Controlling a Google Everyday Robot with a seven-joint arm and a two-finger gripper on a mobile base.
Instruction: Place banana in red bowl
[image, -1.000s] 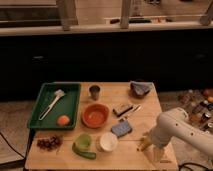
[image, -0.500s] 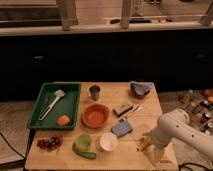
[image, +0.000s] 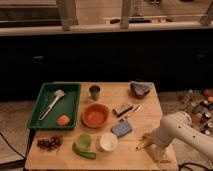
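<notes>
The banana (image: 143, 144) is a small yellow shape on the wooden table (image: 107, 162), near its front right edge. My gripper (image: 151, 145) is at the end of the white arm (image: 176, 132) that reaches in from the right. It is low over the table, right at the banana. The red bowl (image: 95, 115) sits mid-table, well left of the gripper, and looks empty.
A white bowl (image: 108, 141), a light green bowl (image: 84, 140) and a green cucumber (image: 85, 152) sit at the front. A blue sponge (image: 122, 129), a dark bar (image: 122, 109) and a dark cup (image: 94, 91) are nearby. A green tray (image: 70, 97) holds a white utensil and an orange. Grapes (image: 49, 143) lie front left.
</notes>
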